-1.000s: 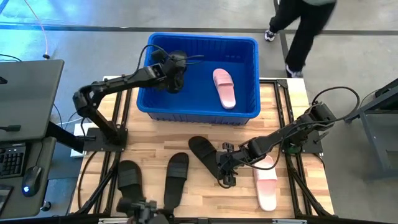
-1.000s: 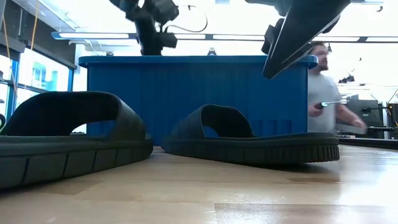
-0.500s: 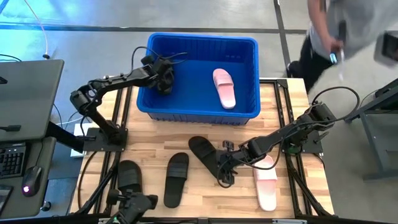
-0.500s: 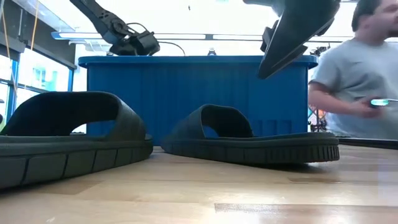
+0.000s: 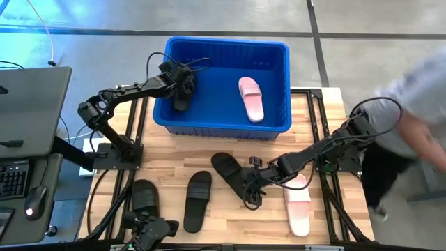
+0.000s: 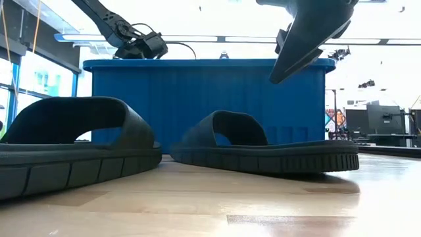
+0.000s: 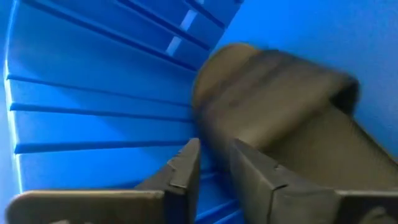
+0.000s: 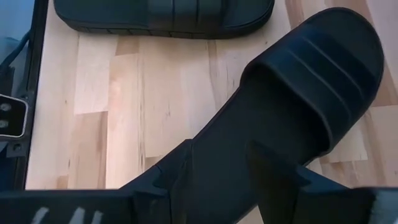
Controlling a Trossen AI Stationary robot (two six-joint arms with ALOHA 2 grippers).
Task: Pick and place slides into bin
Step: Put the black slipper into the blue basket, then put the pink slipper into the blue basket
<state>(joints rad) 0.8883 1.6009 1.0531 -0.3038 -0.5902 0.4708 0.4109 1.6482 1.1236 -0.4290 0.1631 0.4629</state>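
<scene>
The blue bin (image 5: pixel 224 44) stands at the table's far middle and holds a pink slide (image 5: pixel 251 97). My left gripper (image 7: pixel 214 155) is over the bin's left part (image 5: pixel 183 87), its fingers a little apart with nothing between them. A black slide (image 7: pixel 280 106) lies just past them by the bin's left wall (image 5: pixel 179 103). My right gripper (image 5: pixel 252 187) is open above another black slide (image 5: pixel 230 174) on the table's near middle. A pink slide (image 5: pixel 298 206) lies flat on the table beside it. My right gripper has its two fingers apart above the black slide's sole near the heel end (image 8: pixel 217 155). The strap end (image 8: pixel 317 68) points away from the gripper. In the low view the slide (image 6: pixel 309 33) lies on the table.
Two more black slides (image 5: pixel 197 201) (image 5: pixel 145 199) lie flat on their soles at the table's near left, one of them in the low view (image 6: pixel 263 148) (image 6: pixel 72 145). A person (image 5: pixel 418 132) moves past the table's right side. Bare wood lies between the bin and the near slides.
My left gripper has gone toward the bin's left wall and tipped over. The black slide that hung from it now lies free ahead of its fingers in the bin. A person has walked along the table's far right side.
</scene>
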